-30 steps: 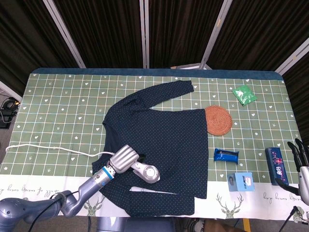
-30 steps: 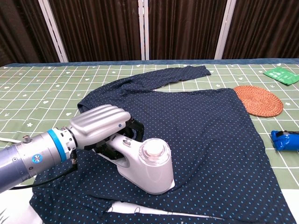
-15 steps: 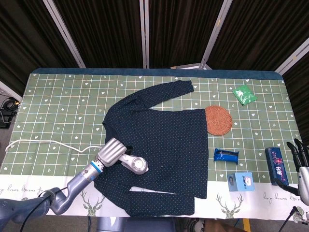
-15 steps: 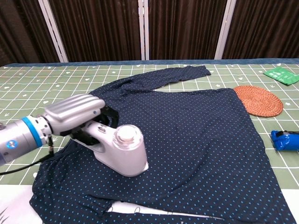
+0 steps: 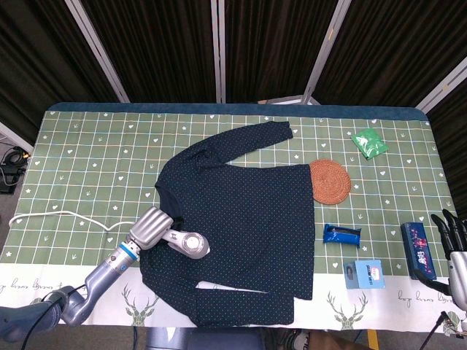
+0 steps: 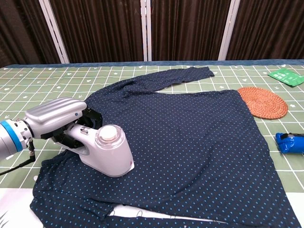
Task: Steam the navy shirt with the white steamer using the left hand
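Observation:
The navy dotted shirt [image 5: 241, 219] [image 6: 194, 137] lies spread flat over the green patterned table. My left hand [image 5: 151, 227] [image 6: 56, 116] grips the handle of the white steamer [image 5: 187, 244] [image 6: 105, 151], whose head rests on the shirt's lower left part, near the left edge of the fabric. The steamer's white cord [image 5: 66, 216] trails off to the left across the table. At the far right table edge my right hand [image 5: 454, 235] hangs with fingers apart and nothing in it, well away from the shirt.
A woven orange coaster [image 5: 330, 181] [image 6: 262, 101] touches the shirt's right side. A green packet [image 5: 368, 142] [image 6: 286, 76] lies at the back right. A blue wrapper [image 5: 342, 235] [image 6: 289, 142], a small blue box [image 5: 364, 275] and a long blue box [image 5: 417, 249] sit front right.
My left hand has slid the steamer leftward over the shirt, from its lower middle toward its left edge. The right hand has stayed put.

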Tool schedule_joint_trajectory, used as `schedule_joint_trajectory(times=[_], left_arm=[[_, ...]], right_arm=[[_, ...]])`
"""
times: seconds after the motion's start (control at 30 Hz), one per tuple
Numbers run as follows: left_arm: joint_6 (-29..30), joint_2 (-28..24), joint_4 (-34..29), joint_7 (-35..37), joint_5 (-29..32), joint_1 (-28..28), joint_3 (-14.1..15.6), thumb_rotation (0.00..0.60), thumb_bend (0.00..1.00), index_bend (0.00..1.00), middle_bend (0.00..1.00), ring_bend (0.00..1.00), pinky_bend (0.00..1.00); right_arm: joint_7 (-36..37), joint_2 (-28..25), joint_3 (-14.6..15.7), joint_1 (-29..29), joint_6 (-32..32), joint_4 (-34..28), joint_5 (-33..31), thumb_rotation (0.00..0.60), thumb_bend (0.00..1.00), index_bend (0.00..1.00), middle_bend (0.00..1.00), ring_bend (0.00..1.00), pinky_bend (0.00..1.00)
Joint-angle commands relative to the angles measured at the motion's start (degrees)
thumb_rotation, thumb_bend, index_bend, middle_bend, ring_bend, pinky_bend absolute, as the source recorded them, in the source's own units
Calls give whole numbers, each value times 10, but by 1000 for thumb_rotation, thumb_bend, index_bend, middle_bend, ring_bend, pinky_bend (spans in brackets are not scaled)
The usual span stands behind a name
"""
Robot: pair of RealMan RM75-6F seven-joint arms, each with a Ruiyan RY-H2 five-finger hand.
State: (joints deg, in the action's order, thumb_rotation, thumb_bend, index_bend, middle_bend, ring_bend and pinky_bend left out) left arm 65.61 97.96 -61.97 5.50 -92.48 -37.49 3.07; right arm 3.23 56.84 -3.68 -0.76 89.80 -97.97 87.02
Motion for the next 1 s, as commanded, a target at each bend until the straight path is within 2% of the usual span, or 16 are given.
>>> schedule_joint_trajectory(times=[0.03, 0.57, 1.0], left_arm=[[1, 5, -1, 1, -4, -1, 1, 600, 639, 907, 802, 761, 1000], [-2, 48, -13, -14, -32, -10, 8, 600, 639, 907, 803, 761, 1000], [0, 44, -15, -26, -35, -8, 8, 600, 639, 907, 802, 761, 1000]], right_arm=[[1, 0, 0, 0, 0, 0, 0, 600, 0, 0, 0, 0, 0], [13, -4, -1, -2, 4, 3, 0, 600, 0, 0, 0, 0, 0], [15, -4, 0, -3, 4, 4, 2, 600, 0, 0, 0, 0, 0]])
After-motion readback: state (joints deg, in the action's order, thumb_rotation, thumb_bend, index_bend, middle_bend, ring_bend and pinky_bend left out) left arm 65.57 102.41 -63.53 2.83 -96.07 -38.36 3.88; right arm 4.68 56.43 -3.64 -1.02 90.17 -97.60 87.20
